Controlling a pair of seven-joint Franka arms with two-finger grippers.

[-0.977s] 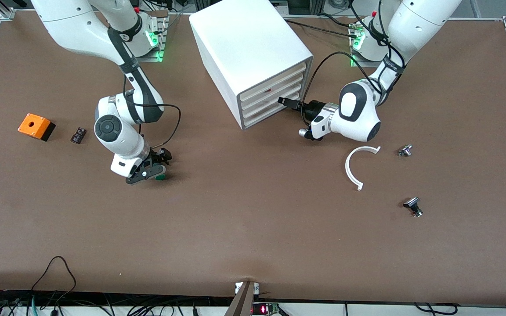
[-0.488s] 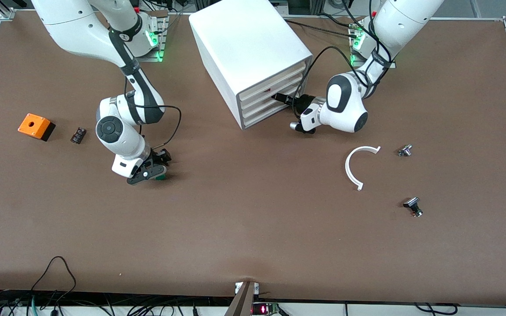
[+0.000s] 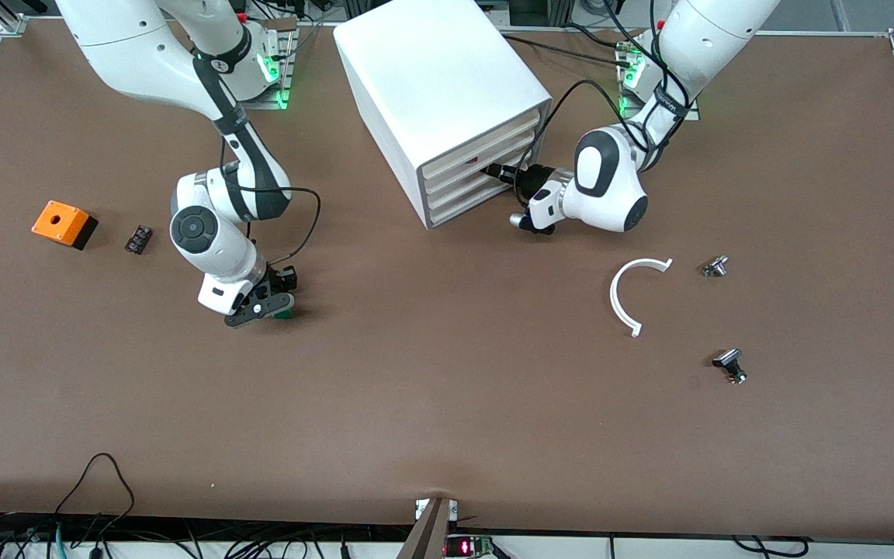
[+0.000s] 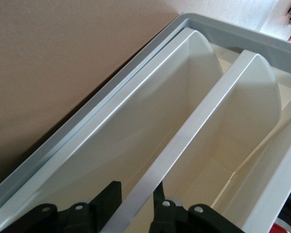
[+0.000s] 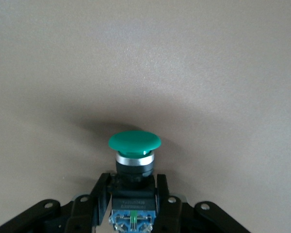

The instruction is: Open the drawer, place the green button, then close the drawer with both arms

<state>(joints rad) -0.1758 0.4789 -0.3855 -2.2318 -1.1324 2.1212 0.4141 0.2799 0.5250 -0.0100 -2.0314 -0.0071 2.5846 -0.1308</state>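
No text reads clearly; the label on the button's [image 5: 134,167] dark body seems printed, but too blurred.

Overall light: bright, even, from overhead.
Table [image 3: 447,404]: matte brown, no glare.
Shadows: soft, short, under both arms.
Cabinet [image 3: 431,78]: top near-overexposed.
Right wrist view: dark halo around button [image 5: 134,145]; background soft.
Left wrist view: 2 o'clock corner washed out.

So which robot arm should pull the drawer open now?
The left one, probably. The left gripper is already at the cabinet front, its fingers straddling a drawer lip. The right gripper is busy, shut on the green button low over the table.
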